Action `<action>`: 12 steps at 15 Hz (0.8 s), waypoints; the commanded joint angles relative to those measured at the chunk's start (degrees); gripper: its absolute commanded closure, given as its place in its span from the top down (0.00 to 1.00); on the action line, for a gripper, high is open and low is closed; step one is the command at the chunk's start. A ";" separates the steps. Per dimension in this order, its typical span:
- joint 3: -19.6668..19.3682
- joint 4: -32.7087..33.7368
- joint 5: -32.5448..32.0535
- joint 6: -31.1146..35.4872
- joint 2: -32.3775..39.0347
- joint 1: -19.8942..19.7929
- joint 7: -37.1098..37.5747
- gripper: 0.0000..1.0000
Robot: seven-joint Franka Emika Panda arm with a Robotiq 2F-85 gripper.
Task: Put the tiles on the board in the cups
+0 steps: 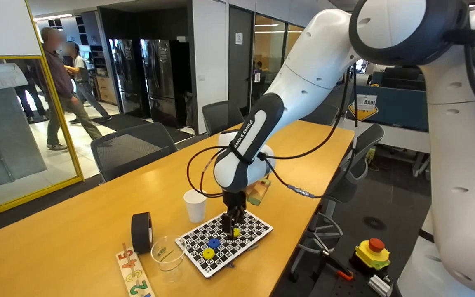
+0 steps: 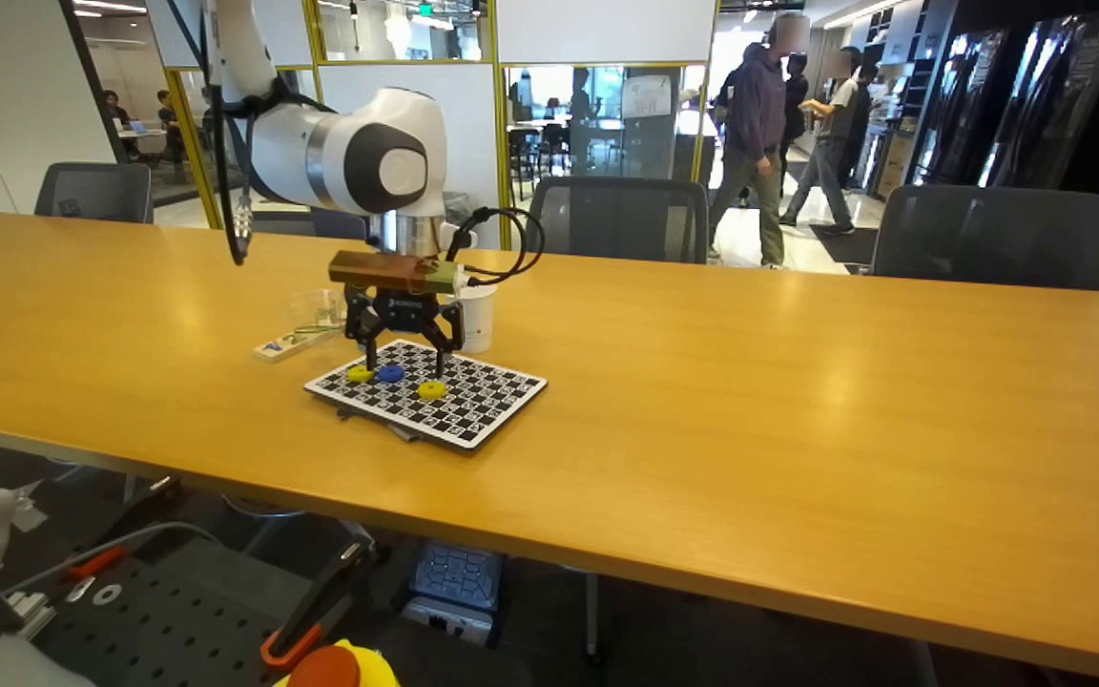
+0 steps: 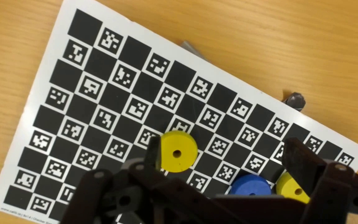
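Long table [image 2: 798, 410] carried the checkered board [image 3: 144, 93]. Gripper [image 2: 405, 368] hung over the board, fingers [image 3: 154, 152] spread wide, nothing held. White cup [image 1: 196, 207] stood upright just beside the board; shorter clear cup [image 1: 169, 260] upright near its corner. Lone yellow disc [image 3: 180, 151], blue disc [image 3: 250, 184] and another yellow disc [image 3: 286, 186] all lay flat on the board; those last two sat side by side, contact unclear. No disc showed through the clear cup; white cup's bottom was hidden. In the wrist view one finger overlapped the lone yellow disc's edge; couldn't tell touching or just above.

Handling, by guess: discs seemed light, stiff, not fragile, maybe slightly slippery. Low and round, so an off-centre pinch could have rolled or squirted one out. Best hold was low on the rim, straight across the middle, one finger each side. Lone yellow disc looked easiest, bare squares around it; the close pair left less finger room.
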 commanded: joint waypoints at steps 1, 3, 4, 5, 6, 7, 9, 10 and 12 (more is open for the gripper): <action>1.10 2.63 -1.18 1.19 3.02 -1.82 0.62 1.00; 1.36 3.40 -0.96 1.31 4.14 -2.47 0.44 1.00; 1.51 3.76 -0.85 1.38 4.62 -2.83 0.27 1.00; 1.64 4.13 -0.78 1.53 5.06 -3.13 0.24 1.00; 1.66 4.43 -0.76 1.78 5.44 -3.35 0.43 1.00; 1.89 4.74 -0.56 1.91 5.79 -3.75 0.10 1.00; 1.94 5.18 -0.63 2.45 6.36 -4.13 0.30 1.00; 2.00 5.35 -0.61 2.72 6.63 -4.37 0.29 1.00; 2.11 5.75 -0.58 3.14 7.12 -4.80 0.26 1.00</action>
